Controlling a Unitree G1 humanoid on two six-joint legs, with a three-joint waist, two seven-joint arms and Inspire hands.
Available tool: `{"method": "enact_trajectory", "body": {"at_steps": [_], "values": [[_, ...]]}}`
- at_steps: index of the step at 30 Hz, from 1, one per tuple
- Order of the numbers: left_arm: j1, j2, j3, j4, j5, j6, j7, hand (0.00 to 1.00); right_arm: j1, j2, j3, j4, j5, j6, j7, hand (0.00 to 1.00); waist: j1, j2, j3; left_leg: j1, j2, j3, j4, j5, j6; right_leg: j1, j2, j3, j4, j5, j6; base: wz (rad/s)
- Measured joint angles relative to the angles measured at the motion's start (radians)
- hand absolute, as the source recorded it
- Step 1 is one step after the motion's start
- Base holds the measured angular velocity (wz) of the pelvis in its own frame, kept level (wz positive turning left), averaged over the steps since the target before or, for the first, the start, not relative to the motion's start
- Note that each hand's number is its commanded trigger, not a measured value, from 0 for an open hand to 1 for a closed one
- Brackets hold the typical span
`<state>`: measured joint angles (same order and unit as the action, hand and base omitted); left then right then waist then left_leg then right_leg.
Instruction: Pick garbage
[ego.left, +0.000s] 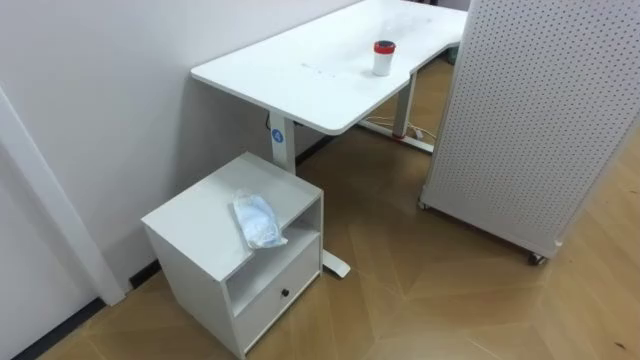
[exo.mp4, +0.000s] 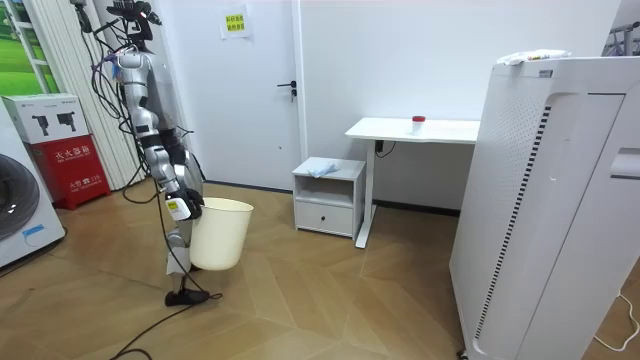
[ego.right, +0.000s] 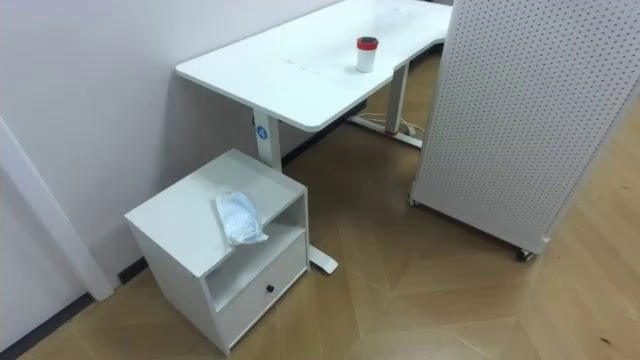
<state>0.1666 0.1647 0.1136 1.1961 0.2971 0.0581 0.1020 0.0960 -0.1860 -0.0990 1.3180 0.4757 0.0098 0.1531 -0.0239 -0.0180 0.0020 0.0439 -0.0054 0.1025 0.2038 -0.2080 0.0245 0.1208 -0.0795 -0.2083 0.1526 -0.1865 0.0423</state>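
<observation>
A crumpled bluish-white plastic wrapper (ego.left: 259, 221) lies on top of a low white cabinet (ego.left: 200, 230), near its front edge above the open shelf. In the room view the same wrapper (exo.mp4: 321, 167) lies on the cabinet (exo.mp4: 328, 196), which stands a few steps ahead of me toward the room view's right. I stand on the wood floor beside a cream waste bin (exo.mp4: 221, 235). My right hand (exo.mp4: 182, 207) hangs at the bin's rim on the room view's left; its grip is too small to read.
A white desk (ego.left: 300, 75) stands behind the cabinet against the wall, with a small white cup with a red lid (ego.left: 384, 58) on it. A tall white perforated panel on castors (ego.left: 530, 130) stands to the right. Open wood floor lies between them.
</observation>
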Motion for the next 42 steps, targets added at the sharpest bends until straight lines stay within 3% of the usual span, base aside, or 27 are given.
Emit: {"method": "enact_trajectory", "body": {"at_steps": [11, 20, 21, 22, 24, 27, 29, 31, 32, 33, 34, 35, 36, 37, 38, 39, 40, 41, 42], "values": [[-0.022, 0.0, 0.0, -0.011, -0.008, -0.004, 0.015, 0.0, -0.039, -0.002, 0.048, -0.003, -0.052, 0.003, -0.011, 1.0, 0.003, -0.006, -0.0029, -0.001, 0.0, 0.002, -0.004, 0.0, 0.0, -0.006, 0.0, 0.003, 0.0, 0.0, 0.0, 0.0], [-0.01, 0.006, 0.002, 0.015, 0.001, -0.013, 0.036, 0.0, -0.036, -0.002, 0.077, 0.002, -0.049, -0.004, -0.012, 1.0, 0.004, -0.007, 0.0034, -0.008, 0.011, 0.001, 0.022, -0.014, -0.006, -0.01, 0.007, -0.015, 0.002, 0.0, 0.0, 0.0], [-0.002, 0.007, 0.002, 0.015, 0.001, -0.013, 0.035, 0.0, -0.037, -0.002, 0.077, 0.002, -0.05, -0.002, -0.011, 1.0, 0.006, -0.011, 0.0061, -0.026, 0.019, 0.001, 0.045, -0.025, -0.009, -0.017, 0.013, -0.015, 0.008, -0.001, -0.001, 0.0], [-0.002, 0.007, 0.002, 0.015, 0.002, -0.013, 0.034, 0.0, -0.039, -0.001, 0.075, 0.0, -0.054, 0.001, -0.01, 1.0, 0.004, -0.008, 0.0002, -0.043, 0.031, 0.001, 0.078, -0.038, -0.012, -0.028, 0.018, -0.018, 0.027, -0.008, -0.007, 0.0], [-0.006, 0.007, 0.003, 0.03, 0.012, -0.011, 0.031, 0.0, -0.044, -0.001, 0.067, 0.0, -0.061, 0.003, -0.003, 1.0, 0.005, -0.002, 0.0058, -0.079, 0.052, 0.0, 0.147, -0.068, -0.02, -0.051, 0.03, -0.02, 0.058, -0.03, -0.02, -0.03], [-0.018, 0.013, 0.006, 0.065, 0.028, 0.003, 0.0, 0.0, -0.051, -0.001, 0.055, -0.003, -0.092, 0.003, 0.005, 1.0, 0.006, 0.001, 0.0083, -0.143, 0.097, -0.006, 0.306, -0.13, -0.046, -0.093, 0.057, -0.023, 0.16, -0.095, -0.049, -0.04], [-0.016, 0.016, -0.007, 0.069, 0.026, 0.012, -0.012, 0.0, -0.051, -0.005, 0.055, 0.001, -0.088, 0.001, 0.013, 1.0, 0.0, -0.007, 0.0095, -0.186, 0.118, 0.0, 0.432, -0.134, -0.052, -0.102, 0.056, -0.015, 0.222, -0.149, -0.068, 0.05], [-0.011, 0.014, -0.019, 0.068, 0.011, 0.027, -0.025, 0.0, -0.045, -0.01, 0.055, -0.003, -0.085, -0.003, 0.01, 1.0, 0.005, -0.004, 0.0077, -0.245, 0.152, 0.002, 0.593, -0.109, -0.052, -0.101, 0.068, -0.011, 0.281, -0.195, -0.083, 0.03], [-0.008, 0.014, -0.019, 0.067, 0.011, 0.029, -0.026, 0.0, -0.044, -0.01, 0.056, -0.006, -0.085, -0.002, 0.008, 1.0, 0.005, -0.004, 0.0075, -0.261, 0.157, 0.001, 0.629, -0.093, -0.05, -0.1, 0.072, -0.006, 0.289, -0.202, -0.089, 0.0], [-0.003, 0.013, -0.019, 0.066, 0.016, 0.033, -0.027, 0.0, -0.045, -0.01, 0.056, -0.014, -0.085, 0.0, 0.001, 1.0, 0.004, -0.018, 0.015, -0.308, 0.16, -0.004, 0.706, -0.043, -0.037, -0.085, 0.084, 0.027, 0.299, -0.209, -0.109, 0.17], [0.0, 0.011, -0.022, 0.066, 0.018, 0.036, -0.034, 0.0, -0.032, -0.012, 0.056, -0.027, -0.076, 0.002, -0.008, 1.0, -0.002, -0.02, 0.0122, -0.344, 0.123, -0.021, 0.71, -0.05, -0.02, -0.074, 0.081, 0.048, 0.301, -0.219, -0.118, 0.27], [-0.001, 0.009, -0.022, 0.062, 0.017, 0.036, -0.039, 0.0, -0.025, -0.014, 0.054, -0.028, -0.073, 0.001, -0.014, 1.0, -0.003, -0.021, 0.0128, -0.363, 0.101, -0.019, 0.681, -0.057, -0.009, -0.071, 0.079, 0.062, 0.3, -0.223, -0.121, 0.33], [0.001, 0.008, -0.021, 0.057, 0.017, 0.032, -0.044, 0.0, -0.019, -0.017, 0.054, -0.029, -0.073, 0.002, -0.025, 1.0, 0.005, -0.023, 0.0116, -0.402, 0.058, -0.012, 0.583, -0.053, -0.014, -0.071, 0.07, 0.085, 0.299, -0.232, -0.122, 0.11], [0.004, 0.008, -0.021, 0.055, 0.016, 0.03, -0.044, 0.0, -0.019, -0.019, 0.055, -0.03, -0.073, 0.002, -0.028, 1.0, 0.009, -0.029, 0.0075, -0.417, 0.04, -0.006, 0.514, -0.046, -0.021, -0.07, 0.066, 0.095, 0.297, -0.236, -0.12, -0.1], [0.014, 0.008, -0.018, 0.051, 0.015, 0.029, -0.044, 0.0, -0.021, -0.022, 0.055, -0.03, -0.073, 0.0, -0.029, 1.0, 0.015, -0.021, 0.0096, -0.446, 0.019, 0.005, 0.37, -0.015, -0.048, -0.066, 0.063, 0.103, 0.285, -0.24, -0.117, -0.27], [0.023, 0.01, -0.017, 0.05, 0.017, 0.029, -0.044, 0.0, -0.017, -0.026, 0.057, -0.031, -0.075, -0.002, -0.029, 1.0, 0.022, -0.014, 0.0104, -0.467, 0.007, 0.005, 0.225, 0.039, -0.044, -0.048, 0.06, 0.099, 0.273, -0.245, -0.111, -0.41], [0.03, 0.016, -0.015, 0.05, 0.018, 0.029, -0.043, 0.0, -0.012, -0.023, 0.063, -0.03, -0.078, 0.001, -0.031, 1.0, 0.033, -0.016, 0.0088, -0.473, 0.01, 0.015, 0.145, 0.118, -0.03, -0.025, 0.055, 0.107, 0.261, -0.261, -0.106, -0.32], [0.033, 0.018, -0.015, 0.05, 0.018, 0.028, -0.043, 0.0, -0.006, -0.021, 0.068, -0.031, -0.082, 0.002, -0.034, 1.0, 0.033, -0.013, 0.0104, -0.47, 0.01, 0.026, 0.121, 0.155, -0.025, -0.007, 0.05, 0.111, 0.248, -0.269, -0.101, -0.26], [0.035, 0.016, -0.013, 0.049, 0.017, 0.017, -0.043, 0.0, 0.007, -0.019, 0.077, -0.041, -0.086, 0.002, -0.043, 1.0, 0.033, -0.025, 0.0007, -0.459, 0.008, 0.063, 0.116, 0.219, 0.004, 0.018, 0.038, 0.123, 0.222, -0.28, -0.084, -0.16]]}}
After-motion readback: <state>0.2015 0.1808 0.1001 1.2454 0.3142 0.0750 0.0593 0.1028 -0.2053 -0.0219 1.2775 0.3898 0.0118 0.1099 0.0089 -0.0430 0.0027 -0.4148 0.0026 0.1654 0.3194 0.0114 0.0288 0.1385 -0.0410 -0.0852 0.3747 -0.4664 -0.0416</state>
